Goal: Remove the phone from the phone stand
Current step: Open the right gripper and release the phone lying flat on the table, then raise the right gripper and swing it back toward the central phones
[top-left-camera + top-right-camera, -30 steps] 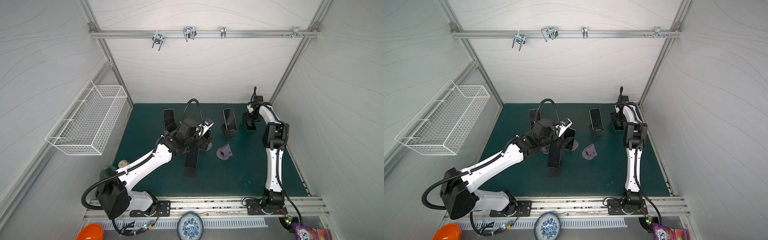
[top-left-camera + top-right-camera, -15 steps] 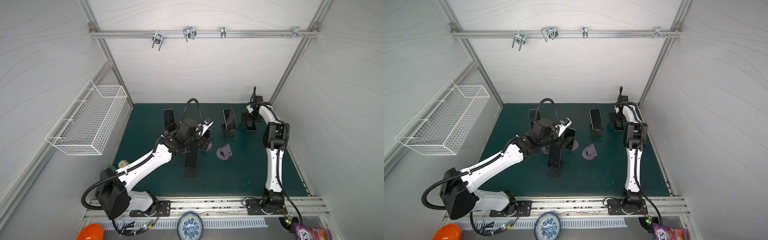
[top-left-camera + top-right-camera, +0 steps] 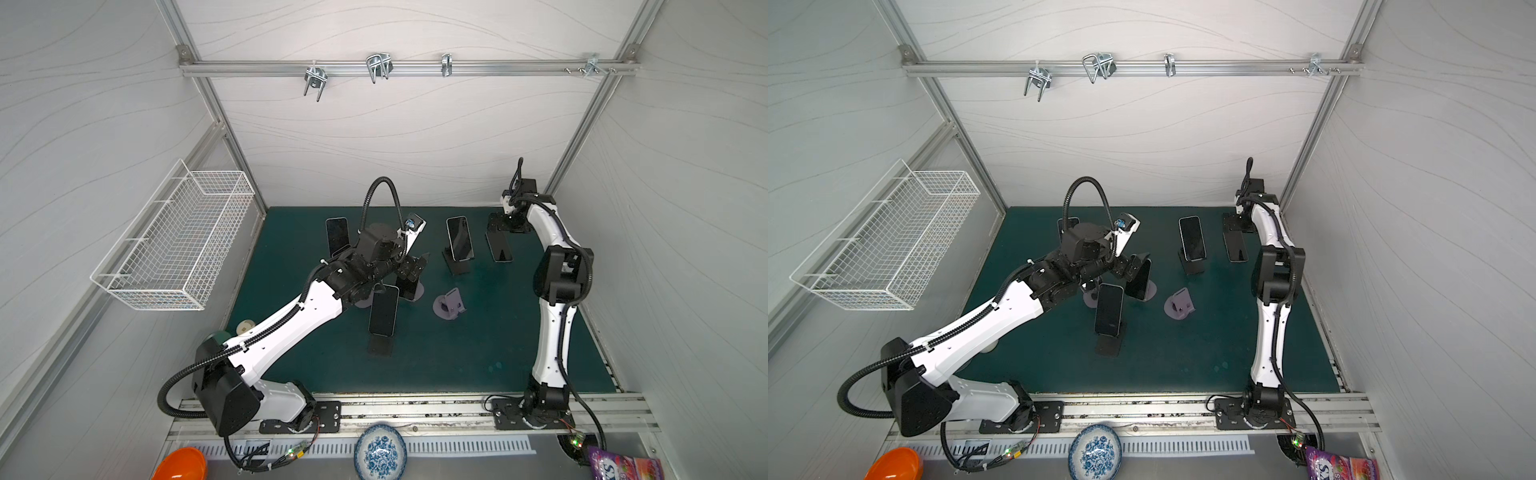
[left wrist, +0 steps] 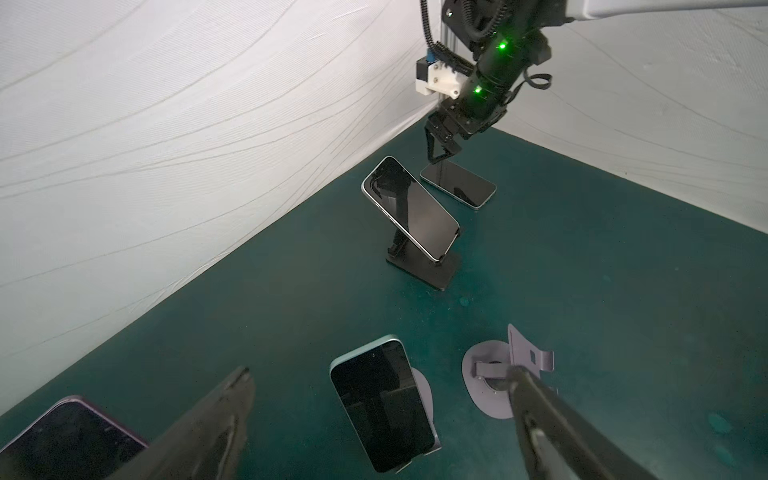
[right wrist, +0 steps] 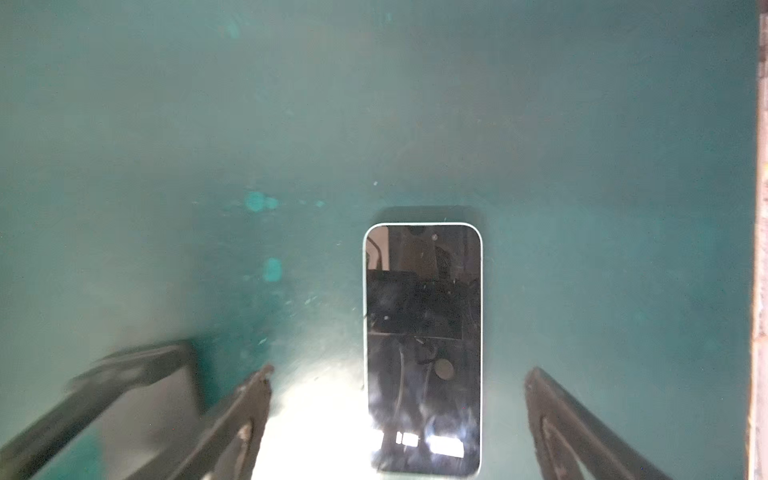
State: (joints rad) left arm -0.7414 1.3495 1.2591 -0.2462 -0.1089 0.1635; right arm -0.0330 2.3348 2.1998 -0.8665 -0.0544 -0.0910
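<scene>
- wire basket (image 3: 174, 241) on the L wall. It's off the mat, no part in this.
- back-left phone (image 3: 337, 237) leans on its stand by the rear wall, nothing near it.
- left gripper (image 4: 380, 371): jaws spread wide, nothing in them. Fingers (image 4: 216, 415) sit either side of the mint phone (image 4: 384, 405) w/ gaps both sides. Prob. lined up so closing pinches across the narrow width.
- mint phone leans back on the round lavender stand (image 4: 424, 392). Lower edge is hidden, so I'd guess it rests on a lip and needs lifting up & out, not a sideways pull.
- front phone (image 3: 384, 309) sits on the front stand (image 3: 380, 345), nearer the arm bases.
- empty lavender stand (image 3: 449, 305) is just R of the left gripper, no phone on it.
- mid phone (image 3: 459, 243) is tilted on the mid stand (image 3: 456, 266).
- flat phone (image 5: 423, 345) lies screen-up on the mat (image 5: 208, 124), off any stand, near the rear R corner — reads as one removal done, parked clear.
- right gripper (image 5: 399, 371) hangs over it — jaws apart, not touching, let go.
</scene>
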